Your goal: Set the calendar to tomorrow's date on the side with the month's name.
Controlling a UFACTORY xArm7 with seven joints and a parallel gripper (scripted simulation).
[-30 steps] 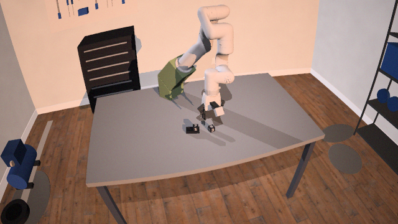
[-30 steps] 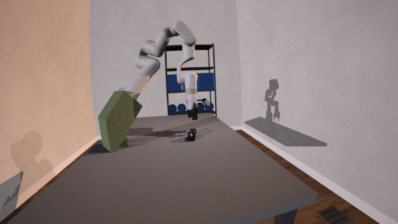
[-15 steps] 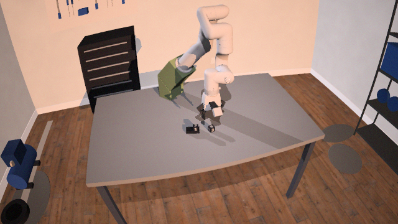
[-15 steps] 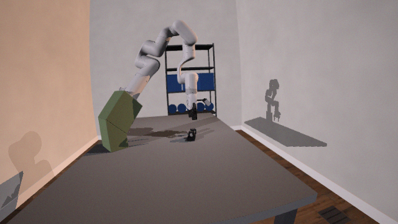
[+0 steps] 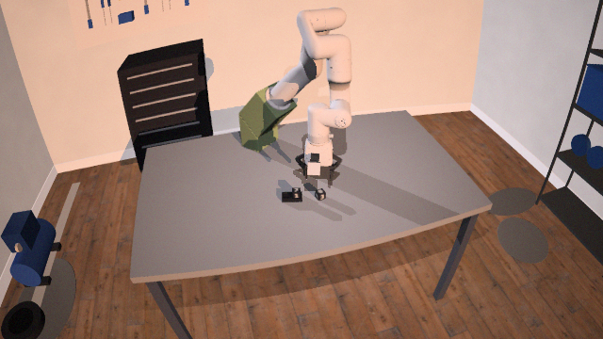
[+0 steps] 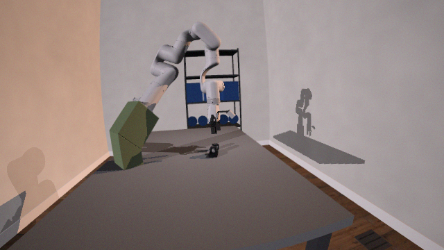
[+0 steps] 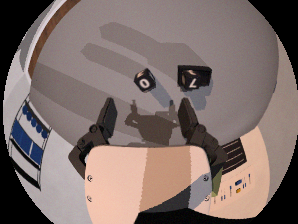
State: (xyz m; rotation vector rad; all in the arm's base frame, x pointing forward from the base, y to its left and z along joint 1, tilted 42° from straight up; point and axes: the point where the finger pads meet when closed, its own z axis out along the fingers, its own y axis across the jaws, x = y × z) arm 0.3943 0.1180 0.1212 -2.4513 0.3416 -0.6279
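The small black tray (image 5: 286, 199) (image 7: 205, 76) lies on the table. One black cube (image 5: 296, 192) (image 7: 190, 81) is at the tray's end nearer the loose cube; a pale digit like a 7 or 1 shows in the wrist view. The other black cube (image 5: 320, 194) (image 7: 144, 81) lies on the table beside the tray, apart from it, turned at an angle, with a 0 on a visible face. In the exterior view tray and cubes overlap, too small to read. My gripper (image 5: 318, 181) (image 6: 214, 131) (image 7: 147, 105) is wide open and empty, above the table and behind the loose cube.
The green arm base (image 5: 258, 123) (image 6: 130, 139) stands at the table's back edge. The grey table (image 5: 203, 226) (image 6: 208, 201) carries shadows of the arm around the cubes. A dark drawer cabinet (image 5: 165, 94) stands behind the table and a shelf rack (image 6: 212, 77) beyond its far end.
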